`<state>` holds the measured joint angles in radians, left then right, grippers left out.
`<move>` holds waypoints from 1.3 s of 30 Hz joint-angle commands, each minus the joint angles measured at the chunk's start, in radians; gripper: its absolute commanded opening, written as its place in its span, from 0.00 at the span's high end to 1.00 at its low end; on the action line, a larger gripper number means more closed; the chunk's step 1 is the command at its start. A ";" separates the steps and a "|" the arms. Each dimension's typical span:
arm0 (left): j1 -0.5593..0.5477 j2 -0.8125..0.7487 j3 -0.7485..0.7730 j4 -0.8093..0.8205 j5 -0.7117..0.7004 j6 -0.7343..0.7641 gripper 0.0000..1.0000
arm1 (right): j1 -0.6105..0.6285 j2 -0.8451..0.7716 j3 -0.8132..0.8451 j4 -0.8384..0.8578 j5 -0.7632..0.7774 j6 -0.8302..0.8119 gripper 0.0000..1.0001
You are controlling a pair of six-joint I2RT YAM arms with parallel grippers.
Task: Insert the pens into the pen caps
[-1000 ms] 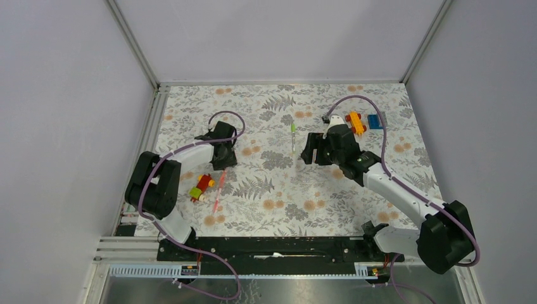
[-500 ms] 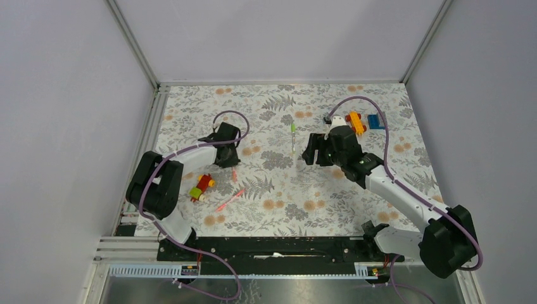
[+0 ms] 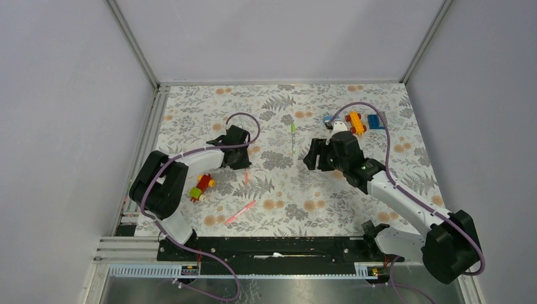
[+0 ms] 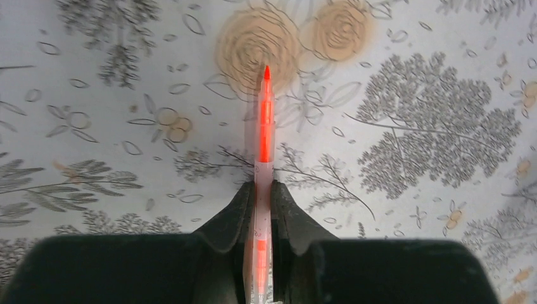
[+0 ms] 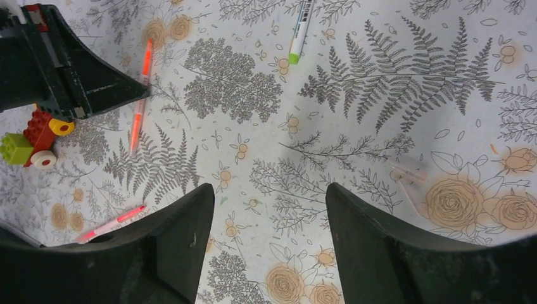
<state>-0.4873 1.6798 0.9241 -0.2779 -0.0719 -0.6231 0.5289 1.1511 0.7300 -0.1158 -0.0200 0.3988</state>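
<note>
Left gripper [image 4: 263,190], further right, around pink pen [image 4: 264,123]

The left jaws have clamped a pink pen [image 4: 263,126] and moved right; a second pen [image 3: 240,212] slid rightward.

Green-tipped pen [image 5: 301,28], upper part beyond the edge

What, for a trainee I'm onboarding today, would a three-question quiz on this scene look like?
1. True or false: the left tool is shut on a pink pen.
2. Pick one. The right tool is: A open and empty; B shut tight; C out of view.
3. Fill in: the white pen lying on the table has a ___ end.
Key: 1 true; 2 A; 3 green.
</note>
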 commanded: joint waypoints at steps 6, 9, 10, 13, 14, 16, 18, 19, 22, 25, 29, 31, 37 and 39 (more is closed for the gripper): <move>-0.013 -0.083 -0.057 0.080 0.132 -0.023 1.00 | -0.003 -0.035 -0.109 0.182 -0.199 0.121 0.32; -0.013 -0.132 -0.071 0.101 0.159 -0.026 1.00 | 0.014 -0.027 -0.161 0.268 -0.284 0.166 0.32; -0.013 -0.150 -0.074 0.107 0.173 -0.026 1.00 | 0.025 -0.027 -0.175 0.301 -0.301 0.173 0.30; -0.014 -0.194 -0.082 0.126 0.215 -0.029 1.00 | 0.060 -0.033 -0.201 0.380 -0.337 0.190 0.26; -0.014 -0.210 -0.087 0.134 0.232 -0.033 1.00 | 0.066 -0.033 -0.208 0.410 -0.353 0.201 0.25; -0.014 -0.240 -0.097 0.154 0.264 -0.041 1.00 | 0.074 -0.027 -0.219 0.469 -0.385 0.220 0.23; -0.016 -0.279 -0.111 0.179 0.303 -0.052 1.00 | 0.081 -0.015 -0.226 0.518 -0.405 0.236 0.23; -0.018 -0.298 -0.119 0.193 0.320 -0.060 1.00 | 0.084 -0.012 -0.228 0.538 -0.410 0.244 0.23; -0.021 -0.348 -0.151 0.248 0.374 -0.107 1.00 | 0.095 -0.003 -0.237 0.605 -0.418 0.267 0.22; -0.031 -0.392 -0.199 0.335 0.419 -0.175 1.00 | 0.107 0.013 -0.244 0.678 -0.417 0.293 0.23; -0.059 -0.425 -0.235 0.434 0.446 -0.246 1.00 | 0.122 0.038 -0.236 0.716 -0.413 0.297 0.23; -0.071 -0.432 -0.239 0.457 0.457 -0.264 1.00 | 0.123 0.032 -0.221 0.670 -0.386 0.272 0.23; -0.103 -0.450 -0.267 0.553 0.464 -0.315 1.00 | 0.122 0.017 -0.200 0.612 -0.377 0.242 0.25; -0.112 -0.451 -0.277 0.597 0.466 -0.335 1.00 | 0.122 0.010 -0.208 0.610 -0.378 0.242 0.25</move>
<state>-0.5838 1.2648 0.6651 0.1555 0.3645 -0.8997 0.6422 1.1828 0.4934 0.4957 -0.4042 0.6636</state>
